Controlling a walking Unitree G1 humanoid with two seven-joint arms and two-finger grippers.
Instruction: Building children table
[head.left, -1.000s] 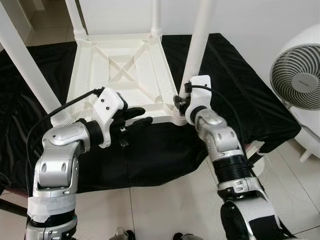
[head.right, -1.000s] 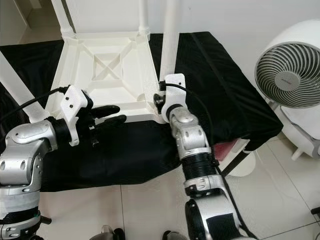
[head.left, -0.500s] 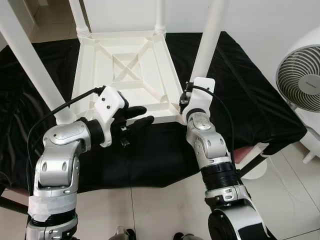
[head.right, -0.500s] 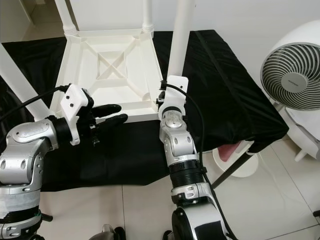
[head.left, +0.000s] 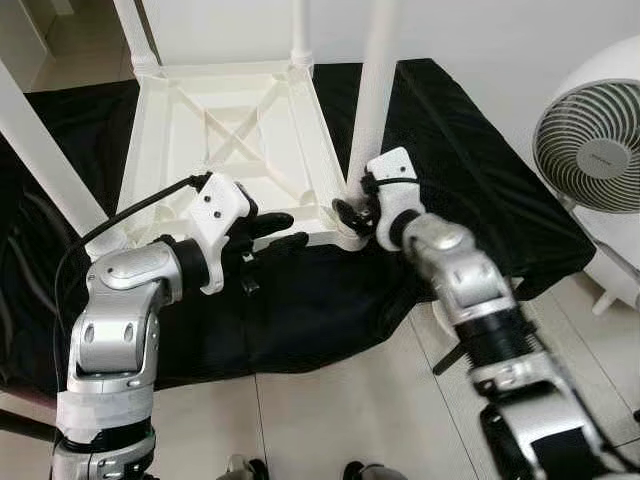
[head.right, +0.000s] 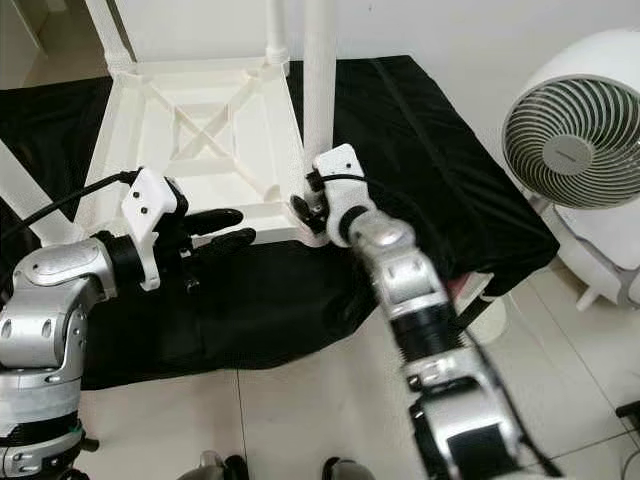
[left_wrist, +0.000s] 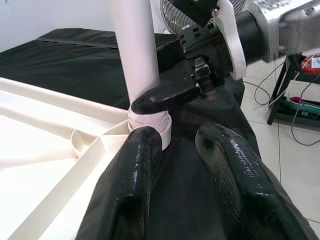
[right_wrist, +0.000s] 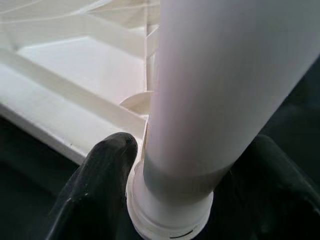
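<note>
A white plastic children's table (head.left: 235, 140) lies upside down on a black cloth (head.left: 460, 170), its legs pointing up. My right gripper (head.left: 350, 215) is shut on the base of the near-right leg (head.left: 375, 90), where the leg meets its corner socket; in the right wrist view the leg (right_wrist: 220, 85) stands between the black fingers (right_wrist: 107, 160). My left gripper (head.left: 275, 230) is open at the table's near rim, just left of that corner. In the left wrist view one of its fingers (left_wrist: 135, 170) lies along the rim and the other over the cloth, holding nothing.
A white fan (head.left: 590, 150) stands on the floor to the right. Another table leg (head.left: 40, 150) rises at the near-left corner and two more at the far corners. Pale floor tiles (head.left: 330, 410) lie in front of the cloth-covered surface.
My right elbow has swung out to the right and the wrist has turned, with the gripper staying at the leg's base. The camera has shifted a little. The left arm has not moved.
</note>
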